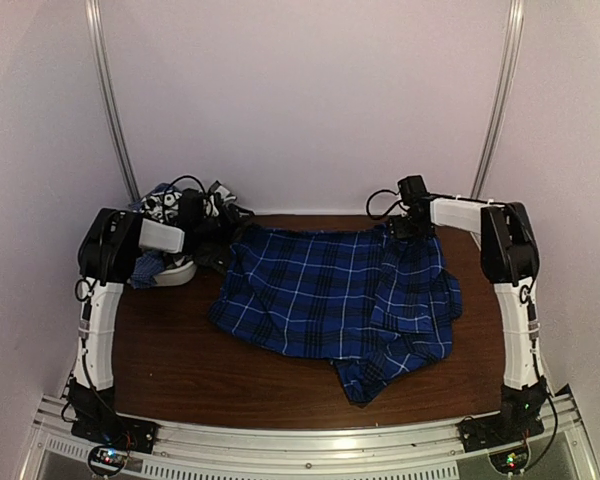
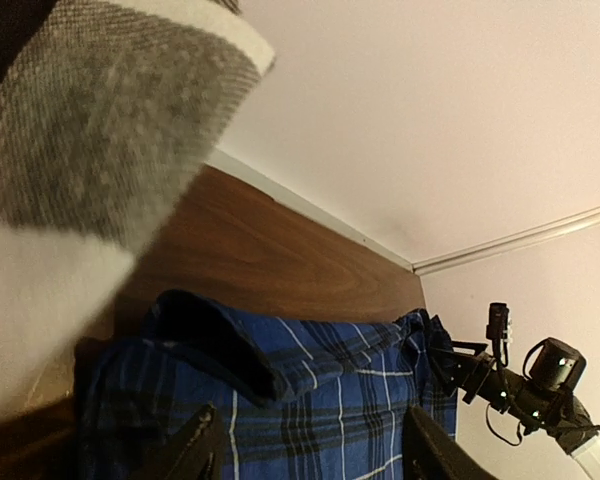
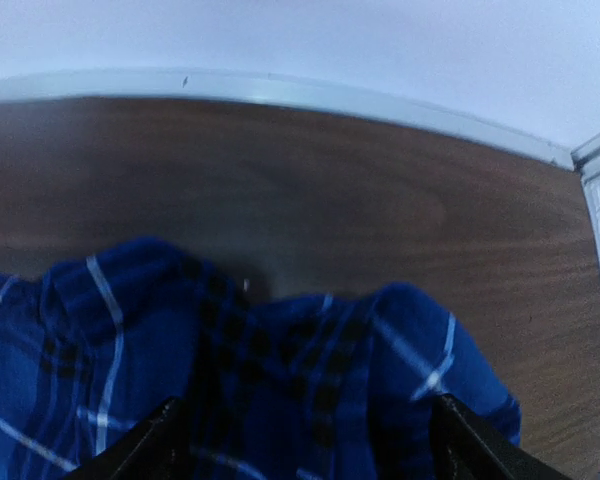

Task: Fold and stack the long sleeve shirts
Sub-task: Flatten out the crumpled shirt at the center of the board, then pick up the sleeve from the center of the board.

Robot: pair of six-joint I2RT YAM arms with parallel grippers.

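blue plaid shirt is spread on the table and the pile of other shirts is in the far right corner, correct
Not quite. The pile of other shirts sits in the far left corner, not the right, as the top external view shows. The blue plaid shirt is indeed spread on the table.

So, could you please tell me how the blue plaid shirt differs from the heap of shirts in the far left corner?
The royal-blue plaid shirt lies spread over mid-table, partly folded; the heap of shirts is bunched up in the corner. The blue shirt is one garment in plain view; the heap mixes black-and-white plaid with pale-blue check, partly hidden by the left arm. Both are checked cloth on the brown table.
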